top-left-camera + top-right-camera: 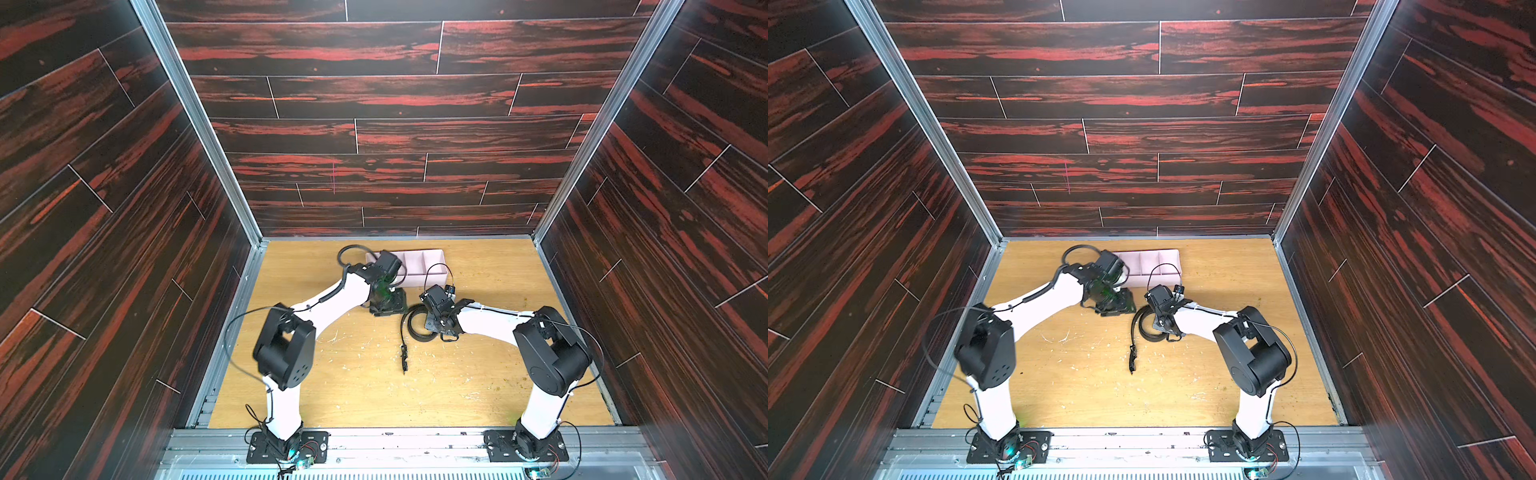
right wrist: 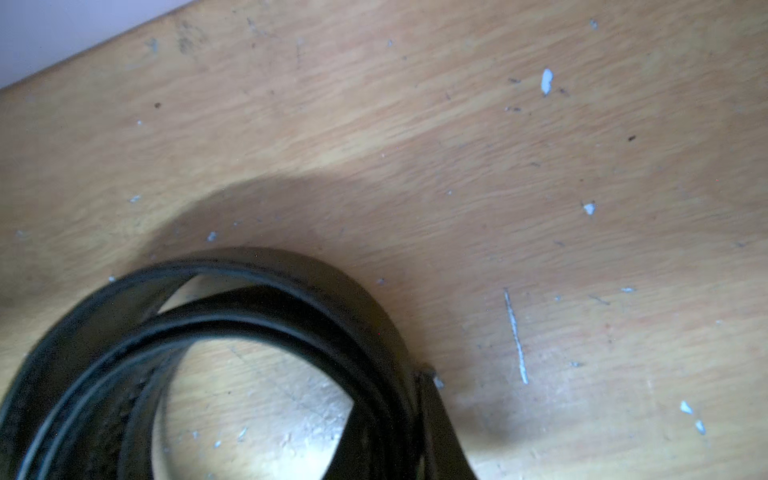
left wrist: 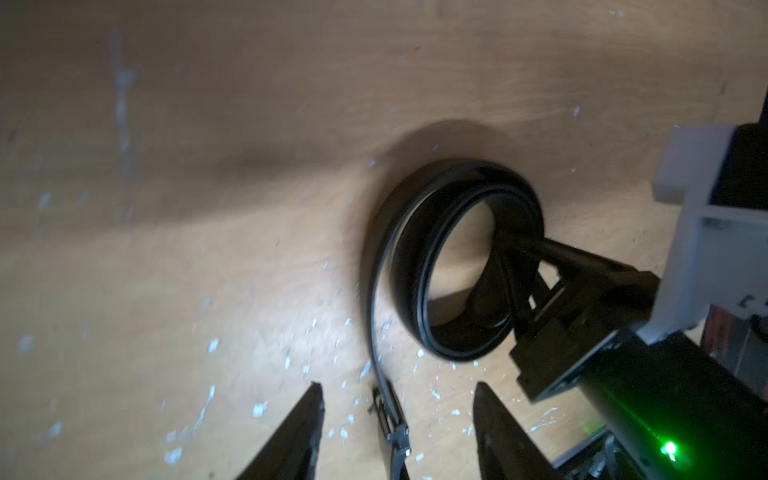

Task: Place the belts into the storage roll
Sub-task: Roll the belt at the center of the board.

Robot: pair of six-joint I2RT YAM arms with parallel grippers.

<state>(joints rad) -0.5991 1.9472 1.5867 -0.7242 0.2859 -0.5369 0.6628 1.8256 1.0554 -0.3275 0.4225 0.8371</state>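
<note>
The right end effector (image 3: 505, 253) is closed on the belt (image 3: 401, 266). In the left wrist view one finger is seen inside the coil and one outside it, with the stacked turns clamped between them. The left end effector (image 3: 399, 395) stands open with its fingers well apart, and nothing is held in it; it is positioned near the coil, on its tray side. The belt is laid on the counter (image 1: 353, 374) as a loose coil of a few turns standing on edge. A free tail is run out from the coil toward the robot's base and ends in the buckle (image 1: 404, 359), which lies apart from both end effectors. The tray (image 1: 432, 266) is set at the far edge of the counter, near the coil but not touching it. No belt is seen in the compartments that show, and part of the tray is hidden by the left arm. The belt is judged light, pliant and springy, so the coil can be expected to open out if the clamp is eased. Its smooth surface may slip under a light pinch. The buckle is judged the stiffest, heaviest part and is likely to swing if lifted free. Hold is best taken across all turns of the coil wall, and the tail is best taken near the buckle and wound in before the coil is lowered into a compartment.
</note>
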